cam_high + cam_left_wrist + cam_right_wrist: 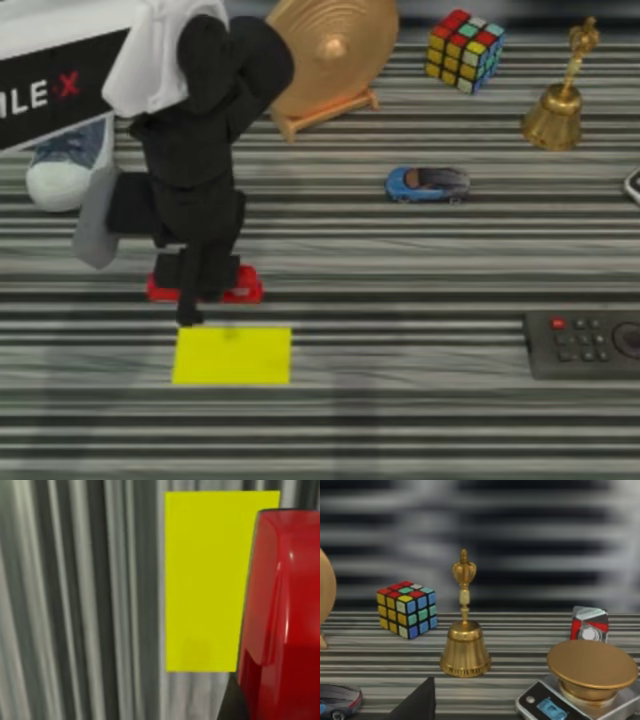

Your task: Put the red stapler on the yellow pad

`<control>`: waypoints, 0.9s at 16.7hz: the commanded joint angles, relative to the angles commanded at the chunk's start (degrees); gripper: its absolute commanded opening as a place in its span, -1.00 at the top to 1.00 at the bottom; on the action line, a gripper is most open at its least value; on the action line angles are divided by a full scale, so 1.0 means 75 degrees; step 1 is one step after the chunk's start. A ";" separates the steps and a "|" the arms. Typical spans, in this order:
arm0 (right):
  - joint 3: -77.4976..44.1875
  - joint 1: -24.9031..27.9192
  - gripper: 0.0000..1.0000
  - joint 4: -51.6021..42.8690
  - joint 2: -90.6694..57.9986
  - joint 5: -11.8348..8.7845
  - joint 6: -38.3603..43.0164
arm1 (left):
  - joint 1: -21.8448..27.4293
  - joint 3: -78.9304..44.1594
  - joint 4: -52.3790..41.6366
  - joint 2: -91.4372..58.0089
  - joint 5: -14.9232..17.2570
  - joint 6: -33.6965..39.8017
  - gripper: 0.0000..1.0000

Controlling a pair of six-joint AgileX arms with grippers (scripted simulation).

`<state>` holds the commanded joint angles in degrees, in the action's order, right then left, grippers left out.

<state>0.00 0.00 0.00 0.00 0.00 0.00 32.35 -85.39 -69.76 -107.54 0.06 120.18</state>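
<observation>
The red stapler (pixel 238 288) lies crosswise just behind the yellow pad (pixel 232 356), in the left half of the table. My left gripper (pixel 196 295) comes down over the stapler's middle and is shut on it; the arm hides most of the stapler from above. In the left wrist view the glossy stapler (pixel 282 620) fills one side, a dark fingertip (pixel 231 706) rests against it, and the yellow pad (pixel 205 580) lies flat beyond. Of my right gripper (pixel 417 702) only a dark part shows, in its own wrist view; it is outside the top view.
A blue toy car (pixel 428 184) sits mid-table. At the back stand a puzzle cube (pixel 465 50), a gold bell (pixel 556 110) and a gold cymbal on a stand (pixel 330 45). A remote (pixel 585 343) lies front right, a sneaker (pixel 65 165) at the left.
</observation>
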 joint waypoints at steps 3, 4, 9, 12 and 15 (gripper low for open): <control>0.0000 0.0000 -1.00 0.0000 0.0000 0.0000 0.0000 | 0.0046 -0.0043 0.0097 0.0018 0.0058 0.0331 1.00; 0.0000 0.0000 -1.00 0.0000 0.0000 0.0000 0.0000 | 0.0046 -0.0043 0.0097 0.0018 0.0058 0.0331 1.00; 0.0000 0.0000 -1.00 0.0000 0.0000 0.0000 0.0000 | -0.0002 0.0076 0.0206 -0.0031 0.0050 0.0313 1.00; 0.0000 0.0000 -1.00 0.0000 0.0000 0.0000 0.0000 | -0.0037 0.0599 0.0983 -0.0232 0.0057 0.0324 1.00; 0.0000 0.0000 -1.00 0.0000 0.0000 0.0000 0.0000 | -0.0027 0.1335 0.2159 -0.0546 0.0061 0.0295 1.00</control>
<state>0.00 0.00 0.00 0.00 0.00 0.00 32.14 -75.39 -53.57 -111.63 0.51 122.39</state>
